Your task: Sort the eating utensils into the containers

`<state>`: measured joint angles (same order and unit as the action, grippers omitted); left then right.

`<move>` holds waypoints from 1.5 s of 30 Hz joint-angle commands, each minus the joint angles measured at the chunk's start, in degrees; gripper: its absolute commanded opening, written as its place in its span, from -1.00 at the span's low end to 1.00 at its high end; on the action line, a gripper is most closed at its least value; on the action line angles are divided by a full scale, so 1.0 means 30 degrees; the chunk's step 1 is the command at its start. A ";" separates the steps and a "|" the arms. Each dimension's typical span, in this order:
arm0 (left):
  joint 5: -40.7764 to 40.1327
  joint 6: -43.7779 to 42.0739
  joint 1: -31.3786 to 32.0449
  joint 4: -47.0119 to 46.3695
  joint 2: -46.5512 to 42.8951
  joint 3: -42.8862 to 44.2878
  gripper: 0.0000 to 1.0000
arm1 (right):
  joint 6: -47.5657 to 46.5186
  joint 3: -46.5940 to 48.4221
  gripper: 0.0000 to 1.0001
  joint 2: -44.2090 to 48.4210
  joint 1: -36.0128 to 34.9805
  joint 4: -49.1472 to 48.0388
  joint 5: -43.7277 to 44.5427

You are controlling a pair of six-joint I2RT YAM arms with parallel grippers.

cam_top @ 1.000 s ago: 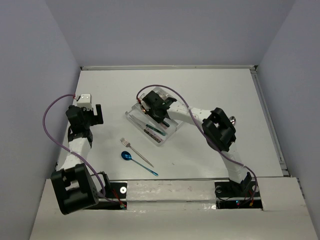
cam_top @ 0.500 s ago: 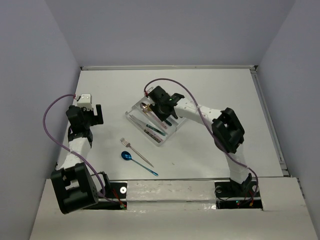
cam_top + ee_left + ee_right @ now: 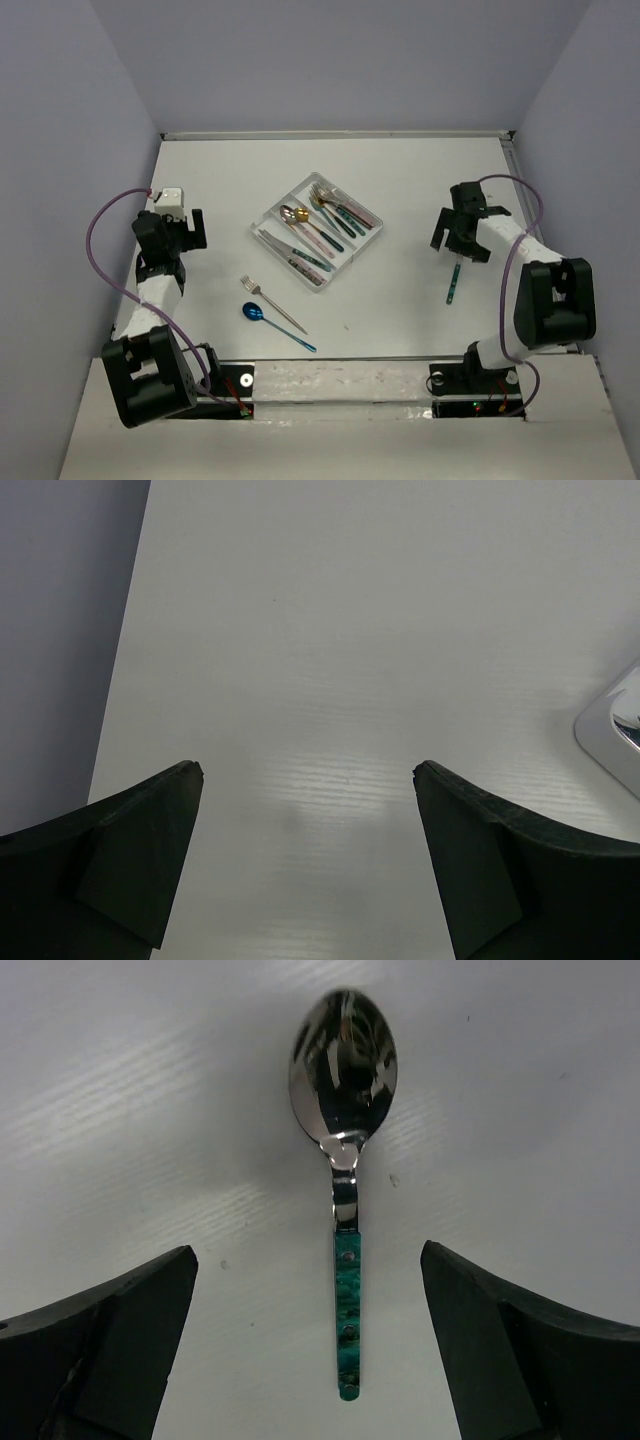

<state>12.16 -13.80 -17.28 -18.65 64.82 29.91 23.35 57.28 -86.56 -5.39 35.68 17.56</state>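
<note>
The white three-compartment tray [image 3: 268,222] sits mid-table and holds several utensils, among them a gold-headed spoon [image 3: 293,214]. A silver fork [image 3: 270,303] and a blue spoon [image 3: 276,325] lie on the table in front of the tray. A teal-handled silver spoon [image 3: 454,282] [image 3: 347,1330] lies at the right. My right gripper [image 3: 459,243] [image 3: 308,1248] hovers open over it, one finger on each side of the handle, touching nothing. My left gripper [image 3: 180,228] [image 3: 305,770] is open over bare table at the far left, and a tray corner [image 3: 612,730] shows at its view's right edge.
Grey walls enclose the table on the left, back and right. A raised rail [image 3: 540,240] runs along the table's right edge, close to my right arm. Purple cables loop off both wrists.
My right gripper opened over the tray, leaving the gold-headed spoon there. It then swung right to the teal-handled spoon. The left arm has not moved.
</note>
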 commanded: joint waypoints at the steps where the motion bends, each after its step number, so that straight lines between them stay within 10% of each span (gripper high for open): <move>1: 0.0281 -0.0175 -0.0071 -0.0959 -0.0131 -0.0127 0.98 | 0.1530 -0.1803 0.99 0.0846 0.0858 -0.1959 -0.0962; 8: 0.0399 -0.0175 -0.0100 -0.0960 -0.0190 -0.0127 0.98 | 0.1181 -0.2160 0.78 -0.1464 0.0858 -0.2197 -0.1955; 19: 0.0311 -0.0233 -0.0100 -0.1135 -0.0395 -0.0302 0.98 | 0.0245 -0.1368 -1.00 -0.2991 0.0858 -0.2255 -0.3247; 31: -0.0041 -0.0262 -0.0100 -0.1106 -0.0424 -0.0332 0.98 | -0.4673 0.4863 -1.00 0.0320 -0.3235 -0.2548 -0.1462; 39: -0.0421 -0.0292 -0.0100 -0.1223 -0.0629 -0.0507 0.98 | -1.2613 1.3596 -1.00 -0.6606 -1.2374 -0.2550 -0.2017; 45: -0.0450 -0.0292 -0.0100 -0.1165 -0.0658 -0.0508 0.98 | -1.2855 1.8839 -1.00 -1.1918 -1.3232 -0.0440 -0.2807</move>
<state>11.49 -14.09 -17.37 -19.09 64.36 29.12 -11.25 106.91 -113.95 -46.76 27.27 9.10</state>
